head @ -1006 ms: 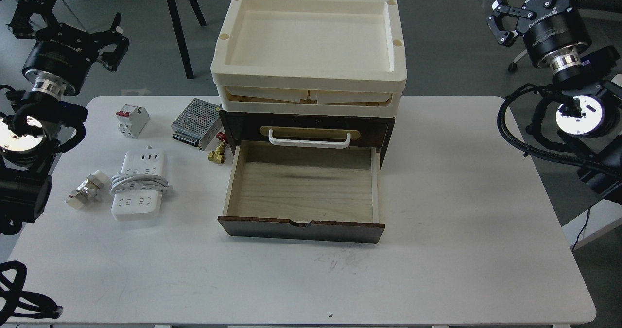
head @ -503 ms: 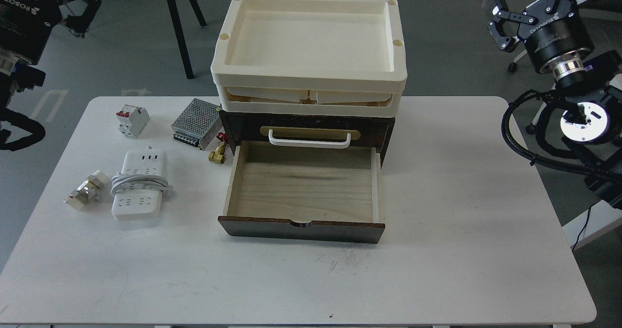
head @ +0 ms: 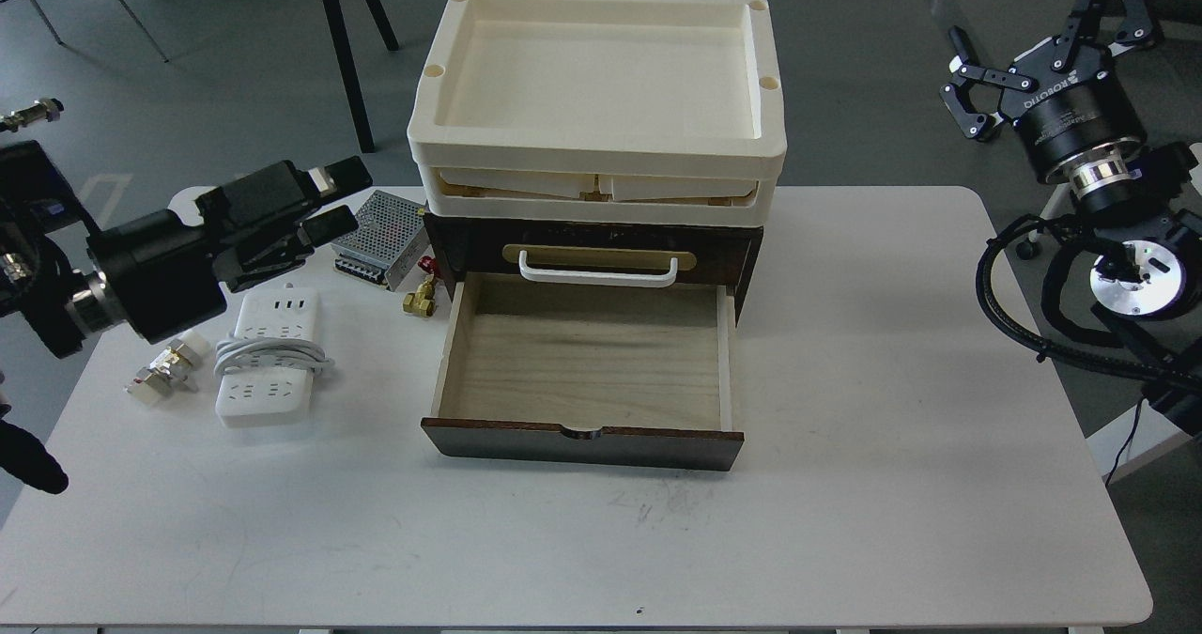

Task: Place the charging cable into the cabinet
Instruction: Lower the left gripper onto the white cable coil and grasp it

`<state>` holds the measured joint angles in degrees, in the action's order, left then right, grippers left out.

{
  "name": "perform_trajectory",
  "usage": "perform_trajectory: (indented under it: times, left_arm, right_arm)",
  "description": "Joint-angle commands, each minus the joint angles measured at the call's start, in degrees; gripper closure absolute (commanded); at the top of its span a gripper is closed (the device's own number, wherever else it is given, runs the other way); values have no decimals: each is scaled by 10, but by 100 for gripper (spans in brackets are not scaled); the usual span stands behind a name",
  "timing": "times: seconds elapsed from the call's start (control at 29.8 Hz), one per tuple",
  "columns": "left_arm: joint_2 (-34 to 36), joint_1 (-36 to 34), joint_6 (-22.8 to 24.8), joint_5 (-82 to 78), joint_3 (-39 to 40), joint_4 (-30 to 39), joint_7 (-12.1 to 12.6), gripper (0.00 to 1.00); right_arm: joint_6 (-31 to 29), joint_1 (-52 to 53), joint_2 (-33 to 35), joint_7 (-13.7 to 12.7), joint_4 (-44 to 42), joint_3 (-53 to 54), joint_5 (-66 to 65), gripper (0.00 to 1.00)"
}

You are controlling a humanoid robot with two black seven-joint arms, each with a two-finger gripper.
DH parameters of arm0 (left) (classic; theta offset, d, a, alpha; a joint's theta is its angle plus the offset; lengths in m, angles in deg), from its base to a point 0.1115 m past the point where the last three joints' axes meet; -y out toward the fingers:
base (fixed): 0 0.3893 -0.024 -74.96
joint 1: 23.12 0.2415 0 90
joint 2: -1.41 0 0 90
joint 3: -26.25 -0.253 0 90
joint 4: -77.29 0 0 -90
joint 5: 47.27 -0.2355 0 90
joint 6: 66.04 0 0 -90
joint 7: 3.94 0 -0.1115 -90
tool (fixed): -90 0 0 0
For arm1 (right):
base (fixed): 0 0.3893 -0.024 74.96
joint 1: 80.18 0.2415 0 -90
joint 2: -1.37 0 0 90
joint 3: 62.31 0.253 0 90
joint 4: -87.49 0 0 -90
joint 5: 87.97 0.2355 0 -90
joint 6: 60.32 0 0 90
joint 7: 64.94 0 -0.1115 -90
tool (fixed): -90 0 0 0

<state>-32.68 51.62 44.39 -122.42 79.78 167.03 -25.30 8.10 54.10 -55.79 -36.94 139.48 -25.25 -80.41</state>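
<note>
Left pincer [head: 343, 200] is seen over the desk [head: 845, 521], fingers spread, nothing pinched. Just below and slightly left of it the charging cable [head: 268, 352] is laid flat on the desk, cord coiled round its middle. Further left of the cable, a small metal fitting [head: 164, 369] is seen. Right beside the pincer tips, a perforated power supply box [head: 380, 238]. Right of that, the cabinet [head: 592, 249], bottom drawer [head: 582, 437] pulled out, cream trays [head: 596, 99] stacked on top. Far right, off the desk, right pincer [head: 1042, 38] is held up, fingers spread, nothing pinched.
</note>
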Motion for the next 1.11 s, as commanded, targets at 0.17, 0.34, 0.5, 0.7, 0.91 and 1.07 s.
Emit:
perform_trajectory:
  times: [0.17,0.34,0.5,0.7,0.91,1.07]
  left_arm:
    - [-10,-78,-35,-498,-90,-177,-66,1]
    - [-11,-136,-70,-498,-183,-233,-66,2]
    - [-21,-193,-83,-498,-243,-284,-66,3]
    - [-62,-223,-96,-498,-302,-337,-66,4]
    - [-88,-224,-104,-498,-313,-383,-66,10]
    - [-89,-224,-106,-498,-334,-389,-66,23]
  right_arm:
    - [1,-13,1,0,4,1,0,0]
    - [4,-22,5,0,4,3,0,0]
    - [4,-36,8,0,3,5,0,0]
    - [4,-43,7,0,3,6,0,0]
    - [3,-44,7,0,1,10,0,0]
    - [3,-45,7,0,1,10,0,0]
